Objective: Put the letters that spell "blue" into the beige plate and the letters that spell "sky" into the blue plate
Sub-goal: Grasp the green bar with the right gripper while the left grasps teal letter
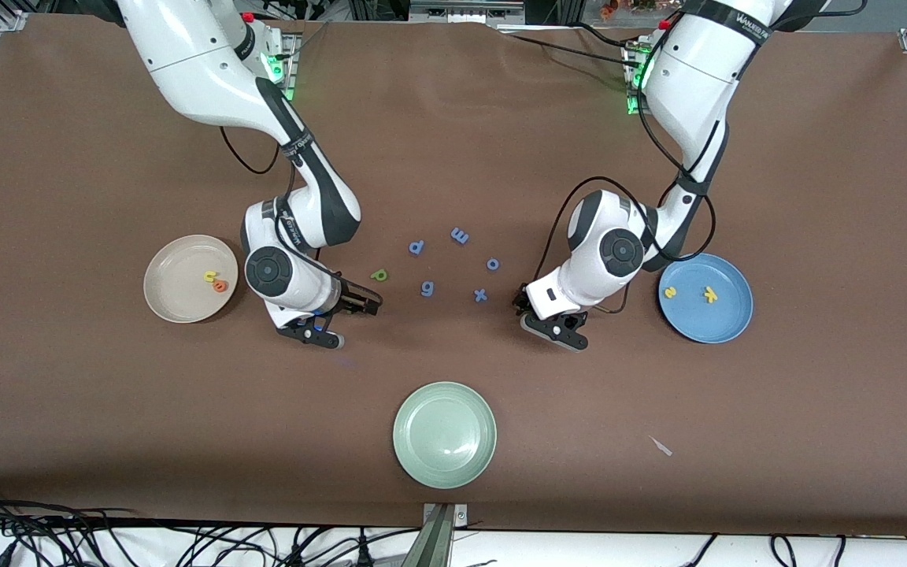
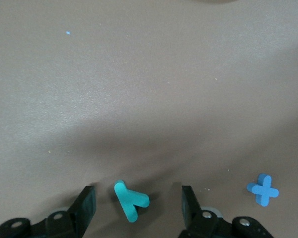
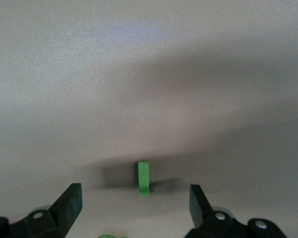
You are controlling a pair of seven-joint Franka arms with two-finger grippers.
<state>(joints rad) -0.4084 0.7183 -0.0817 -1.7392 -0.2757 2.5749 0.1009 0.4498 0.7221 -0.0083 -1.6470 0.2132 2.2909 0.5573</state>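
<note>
**Left gripper** [image 2: 138, 194]
- Position: low over the worktop [image 1: 453, 142], between the periwinkle x [image 2: 262, 189] and the blue plate [image 1: 725, 327].
- Fingers: spread wide, one on each side of the teal y [image 2: 131, 200], touching neither side.
- Teal y: flat on the worktop. Long axis along the stem, set roughly square to the closing line and slightly tilted. Short branch angled off toward one finger.

**Right gripper** [image 3: 135, 190]
- Position: low over the worktop between the beige plate [image 1: 170, 303] and the green b [image 1: 379, 275].
- Fingers: wide apart, holding nothing.
- Dark green l bar [image 3: 144, 178]: centred in the gap, apart from both fingers. Long axis square to the closing line. Flat or on edge: cannot tell.

**Already placed**
- Beige plate: yellow u [image 1: 208, 276] and orange e [image 1: 220, 286].
- Blue plate: yellow s [image 1: 669, 292] and yellow k [image 1: 710, 295].

**Handling (judgement)**
- Foam letters: likely very light, soft and slightly compressible, not fragile, and easily nudged or tipped by a finger landing early.
- Take hold of the y across the stem, below the fork.
- Take hold of the l across its narrow width at mid-length.
- Lower fully before closing, and close gently to avoid squeezing a letter out.

**Not for placing**
- Periwinkle letters on the worktop, and the pale green plate [image 1: 444, 468].
</note>
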